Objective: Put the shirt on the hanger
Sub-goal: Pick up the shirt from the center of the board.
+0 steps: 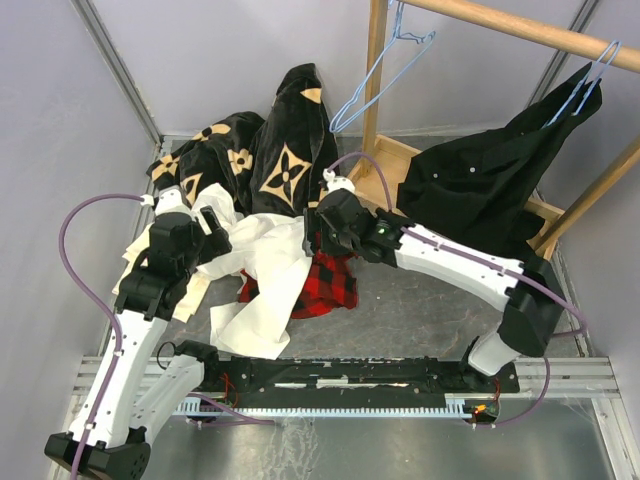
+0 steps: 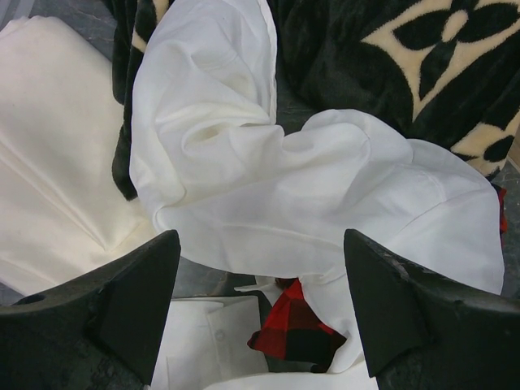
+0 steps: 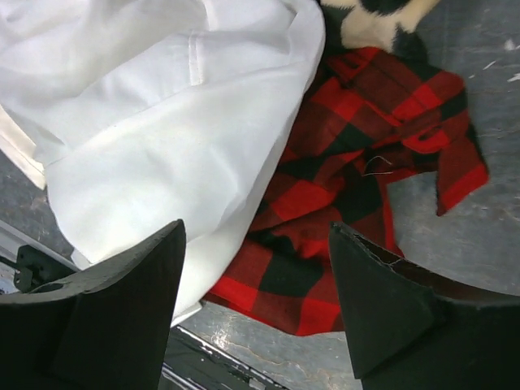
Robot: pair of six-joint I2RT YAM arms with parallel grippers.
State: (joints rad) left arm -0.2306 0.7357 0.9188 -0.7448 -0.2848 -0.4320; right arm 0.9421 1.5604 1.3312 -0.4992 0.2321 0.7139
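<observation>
A: What do we see at the left gripper [image 2: 260, 244]?

B: We see its two dark fingers [image 2: 130, 301] standing wide apart, with nothing between them and nothing in their hold. The shirt [image 2: 244, 187], plain white and crumpled, lies just beyond the fingertips and spreads across the gap between them. A scrap of the red-and-black plaid shirt [image 2: 296, 325] shows under the white cloth, low between the fingers. Further beyond the tips we see the black garment with tan flower marks [image 2: 422, 49].

A: And the right gripper [image 3: 256, 231]?

B: Its fingers [image 3: 382, 309] are also spread, and they grip nothing. We cannot tell whether the tips touch the cloth. The white shirt lies beyond one finger and runs partly into the gap. The plaid shirt lies beyond the gap and the other finger, on the grey table [image 3: 487, 244].

A: Where do we find the hanger [image 1: 368, 78]?

B: From overhead, the light-blue wire hanger hangs by its hook from a wooden rail [image 1: 520, 25]. It is well apart from both pairs of fingers, beyond the right gripper, and it is bare. A second hanger [image 1: 592, 75] on the same rail carries a dark garment [image 1: 480, 190].

A: So where is the shirt?

B: It lies heaped on the table, between the two grippers.
</observation>
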